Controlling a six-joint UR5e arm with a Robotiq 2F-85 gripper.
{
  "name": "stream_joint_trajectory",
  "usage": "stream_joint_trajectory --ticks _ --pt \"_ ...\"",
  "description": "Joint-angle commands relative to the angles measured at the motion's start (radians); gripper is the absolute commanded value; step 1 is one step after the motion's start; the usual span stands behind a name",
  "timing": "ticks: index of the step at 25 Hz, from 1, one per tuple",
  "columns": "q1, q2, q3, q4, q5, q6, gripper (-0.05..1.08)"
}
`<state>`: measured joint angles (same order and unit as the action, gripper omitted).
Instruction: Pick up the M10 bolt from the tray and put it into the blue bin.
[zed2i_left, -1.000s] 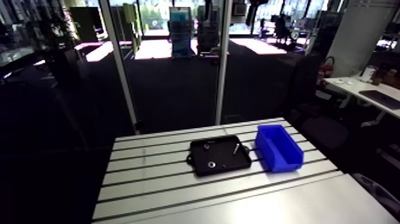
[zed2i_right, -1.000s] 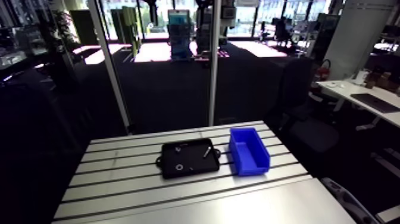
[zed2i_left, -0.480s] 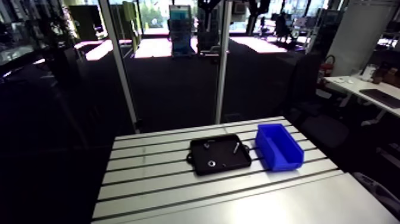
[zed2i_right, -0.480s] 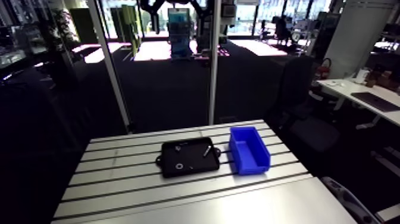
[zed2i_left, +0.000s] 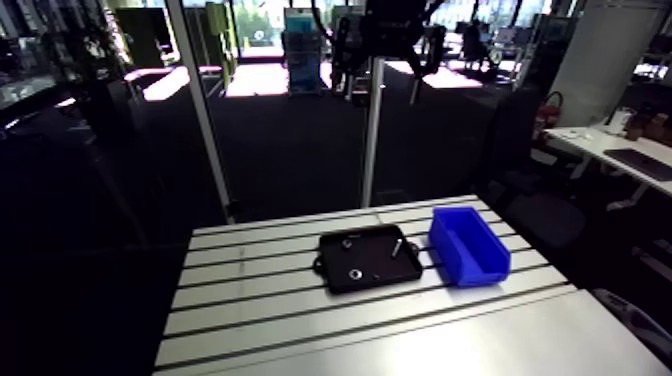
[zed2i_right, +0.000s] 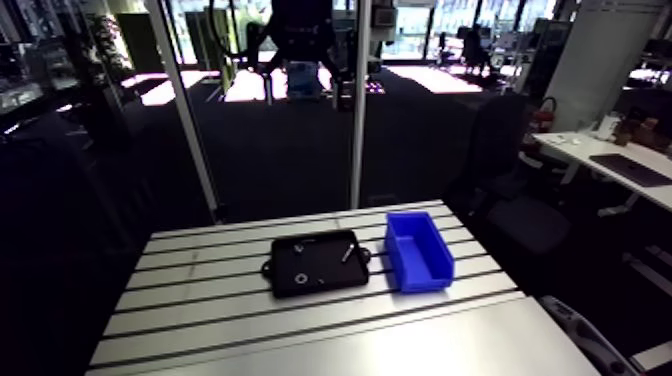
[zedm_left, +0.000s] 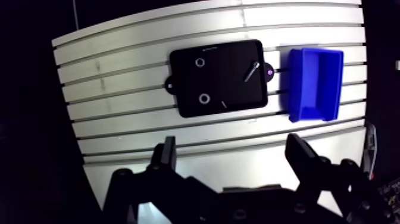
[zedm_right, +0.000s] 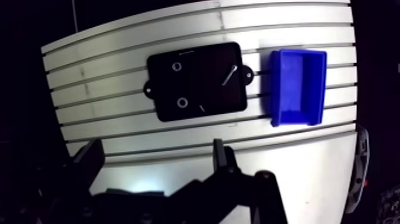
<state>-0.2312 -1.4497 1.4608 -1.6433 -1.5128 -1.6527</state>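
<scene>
Your gripper (zedm_left: 231, 146) hangs high above the table (zedm_left: 119, 77), and in the wrist view its two fingers (zedm_left: 168, 156) stand wide apart with nothing between them, so the claw is open and empty. In the arm view it shows only as a dark shape at the top, well clear of the work. Ahead of the fingers you have the black tray (zedm_left: 229, 83) lying flat across the table's slots, about midway along the table. The M10 bolt (zedm_left: 252, 71) lies inside that tray, close to the corner on the bin's side and on the edge farther from the gripper, set at a slant to the tray's edges. You can also see two small rings in the tray: one (zedm_left: 200, 62) near the far edge, toward the end away from the bin, and another (zedm_left: 205, 99) closer to the near edge, with a small sliver (zedm_left: 224, 104) just beside it that is too small to tell. The blue bin (zedm_left: 296, 89) stands just beside the tray, not touching it, between the tray and the table's side edge.
</scene>
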Motion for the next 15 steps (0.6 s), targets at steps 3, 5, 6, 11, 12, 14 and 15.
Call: stream_joint_trajectory --ticks 3,5,6,11,12,14,15 --pt "-0.002 0.001 0.098 -0.077 -0.002 -0.003 0.01" --pt "-0.002 0.001 0.111 -0.088 -0.002 -0.003 0.01" --pt "-0.002 0.001 0.117 -0.097 -0.002 -0.003 0.01" --pt "-0.002 0.002 0.128 -0.117 -0.002 -0.003 0.01" --pt "-0.002 0.002 0.132 -0.118 -0.002 -0.003 0.01" --pt "-0.002 0.002 0.134 -0.12 -0.002 -0.003 0.01" --pt "-0.002 0.002 0.134 -0.12 -0.002 -0.003 0.01"
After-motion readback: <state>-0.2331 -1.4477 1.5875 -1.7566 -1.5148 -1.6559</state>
